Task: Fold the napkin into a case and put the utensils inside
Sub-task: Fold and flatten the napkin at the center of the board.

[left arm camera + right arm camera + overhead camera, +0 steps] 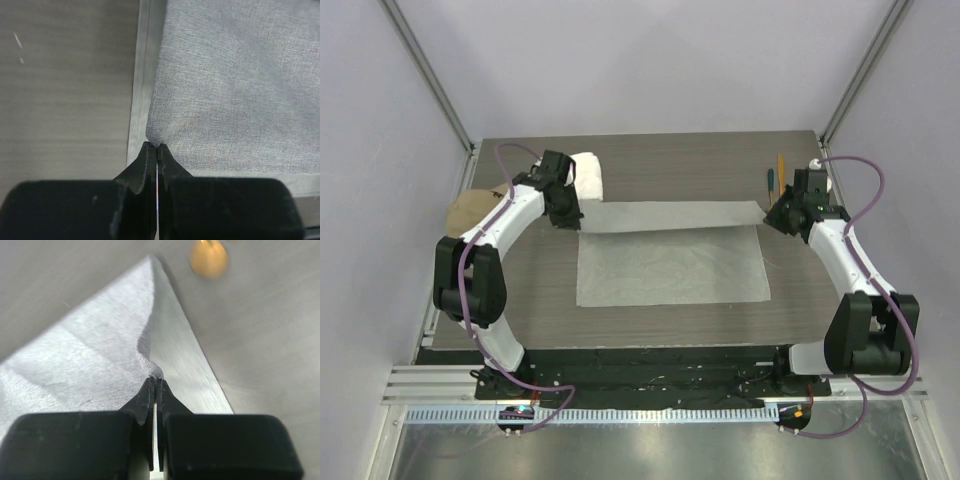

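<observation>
Black fingertips of the left pincer (157,146) and right pincer (156,380) each pinch a napkin (670,265) corner, cloth stretched between them; uneven travel could tug it free, skewing the fold.

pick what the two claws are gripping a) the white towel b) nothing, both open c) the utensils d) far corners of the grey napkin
D: the left claw and the right claw are each shut on a corner of the napkin, its far edge stretched between them.
</observation>
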Robot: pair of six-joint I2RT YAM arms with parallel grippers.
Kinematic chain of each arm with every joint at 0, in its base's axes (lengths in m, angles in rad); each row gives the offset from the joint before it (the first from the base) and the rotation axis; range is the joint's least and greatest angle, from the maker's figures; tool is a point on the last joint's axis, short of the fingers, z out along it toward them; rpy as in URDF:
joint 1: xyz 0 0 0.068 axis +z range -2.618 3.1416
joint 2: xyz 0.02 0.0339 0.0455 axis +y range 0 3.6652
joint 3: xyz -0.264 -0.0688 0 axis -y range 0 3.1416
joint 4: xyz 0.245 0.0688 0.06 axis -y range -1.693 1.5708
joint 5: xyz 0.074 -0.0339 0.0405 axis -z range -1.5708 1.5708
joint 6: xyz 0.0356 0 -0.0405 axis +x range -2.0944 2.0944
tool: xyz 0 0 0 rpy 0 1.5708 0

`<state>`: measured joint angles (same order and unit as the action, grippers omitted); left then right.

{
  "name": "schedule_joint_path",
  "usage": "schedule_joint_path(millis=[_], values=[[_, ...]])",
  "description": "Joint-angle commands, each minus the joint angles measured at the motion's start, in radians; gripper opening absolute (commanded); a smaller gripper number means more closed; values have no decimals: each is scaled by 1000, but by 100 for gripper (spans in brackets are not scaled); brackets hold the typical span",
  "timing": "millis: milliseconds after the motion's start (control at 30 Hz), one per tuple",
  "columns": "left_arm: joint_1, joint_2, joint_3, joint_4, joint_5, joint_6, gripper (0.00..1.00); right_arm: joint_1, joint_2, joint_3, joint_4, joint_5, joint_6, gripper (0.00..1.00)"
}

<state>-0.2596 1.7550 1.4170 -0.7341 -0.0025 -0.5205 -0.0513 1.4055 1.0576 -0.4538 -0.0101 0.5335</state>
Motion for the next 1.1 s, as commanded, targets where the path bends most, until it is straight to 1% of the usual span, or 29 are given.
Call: schedule_joint_path(millis=[0, 67, 233, 333, 433, 600, 700, 833, 900, 967, 1067], values=[[8, -95, -113, -88, 91, -9, 0, -1, -129, -125, -103, 79, -1, 1], [8, -123, -177, -74, 108, -26, 0, -1, -160, -162, -172, 96, 13, 1], [6, -178, -282, -65, 171, -61, 0, -1, -232, -254, -252, 136, 45, 1], [5, -180, -314, -71, 150, -72, 0, -1, -243, -289, -260, 148, 51, 1], [6, -180, -328, -77, 134, -73, 0, -1, -232, -307, -261, 131, 56, 1], [6, -180, -339, -79, 145, -79, 0, -1, -215, -317, -275, 145, 68, 1], [5, -186, -334, -91, 159, -75, 0, -1, -226, -317, -312, 183, 95, 1], [5, -226, -352, -105, 185, -95, 0, -1, -284, -298, -367, 229, 131, 1], [5, -253, -368, -114, 164, -104, 0, -1, -287, -291, -376, 229, 137, 1], [5, -264, -381, -114, 142, -110, 0, 1, -267, -294, -390, 223, 143, 1], [5, -256, -401, -122, 160, -118, 0, -1, -238, -297, -414, 228, 154, 1]])
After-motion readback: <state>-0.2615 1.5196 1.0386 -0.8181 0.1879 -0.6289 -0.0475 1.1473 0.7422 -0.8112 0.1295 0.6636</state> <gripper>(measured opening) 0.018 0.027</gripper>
